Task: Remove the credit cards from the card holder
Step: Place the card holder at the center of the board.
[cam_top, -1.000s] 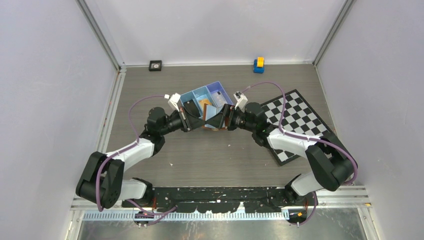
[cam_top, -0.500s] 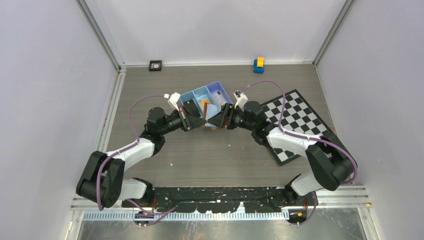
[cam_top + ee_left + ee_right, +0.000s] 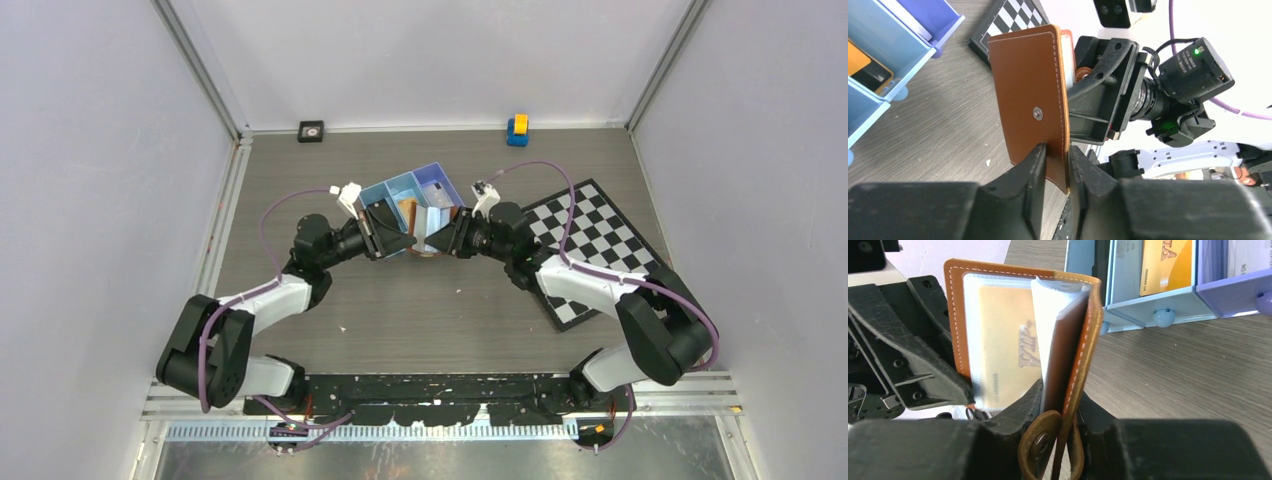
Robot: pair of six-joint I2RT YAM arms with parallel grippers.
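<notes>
The brown card holder (image 3: pixel 427 248) hangs open above the table between both arms. In the right wrist view my right gripper (image 3: pixel 1060 390) is shut on one flap (image 3: pixel 1083 340), together with the clear sleeves and the strap clasp (image 3: pixel 1040 445). A pale credit card (image 3: pixel 1003 355) sits in a clear sleeve on the other flap. My left gripper (image 3: pixel 1057 150) has its jaws a little apart, and the holder's outer flap (image 3: pixel 1028 95) slants across the gap. An orange credit card (image 3: pixel 1165 265) lies in the blue tray (image 3: pixel 392 190).
The blue tray (image 3: pixel 1128 307) stands just behind the holder, with a whitish card (image 3: pixel 1248 255) in its purple end compartment. A chequered board (image 3: pixel 590 240) lies to the right under the right arm. A small blue and yellow block (image 3: pixel 517 129) and a black square (image 3: pixel 311 130) sit by the back wall.
The right gripper has closed from wide open onto the holder's flap. The left gripper's jaws have eased apart from a tight pinch. Both wrists shifted slightly to the right.
</notes>
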